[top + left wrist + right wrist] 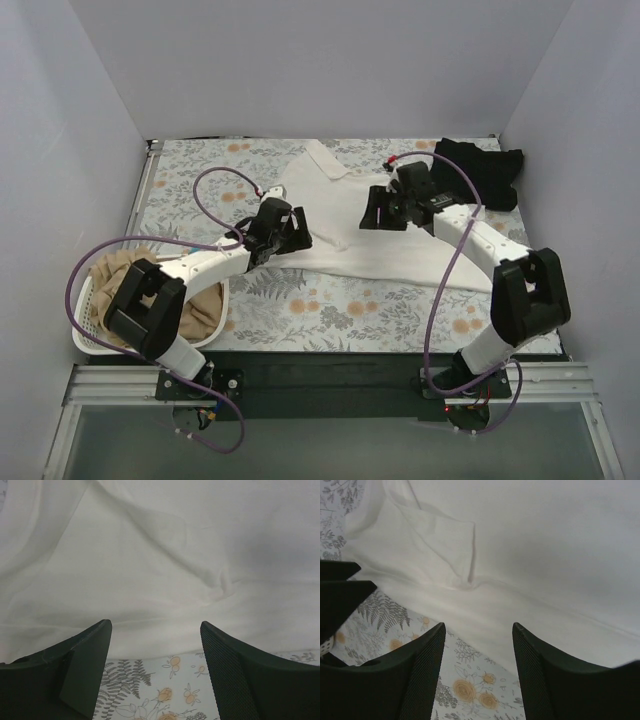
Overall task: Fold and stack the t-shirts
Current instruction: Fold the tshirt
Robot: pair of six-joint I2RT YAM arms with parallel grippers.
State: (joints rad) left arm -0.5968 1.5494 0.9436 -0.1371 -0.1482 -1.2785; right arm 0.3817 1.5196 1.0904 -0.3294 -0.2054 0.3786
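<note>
The white t-shirt (338, 218) lies spread out on the floral tablecloth in the middle of the table. My left gripper (298, 232) hangs low over its left edge. In the left wrist view that gripper (155, 627) is open, with the white t-shirt (160, 555) just ahead of its fingertips and nothing between them. Opposite it, my right gripper (372, 212) hovers over the shirt. It is open (478, 627) above the middle of the white t-shirt (545, 555), holding nothing. A black t-shirt (482, 170) lies folded at the back right. A tan t-shirt (205, 312) fills the basket.
A white perforated laundry basket (80, 338) stands at the near left beside the left arm's base. The floral tablecloth (330, 310) shows in front of the white shirt. Grey walls close in the back and both sides. The left gripper's dark fingers (340, 592) show at the left of the right wrist view.
</note>
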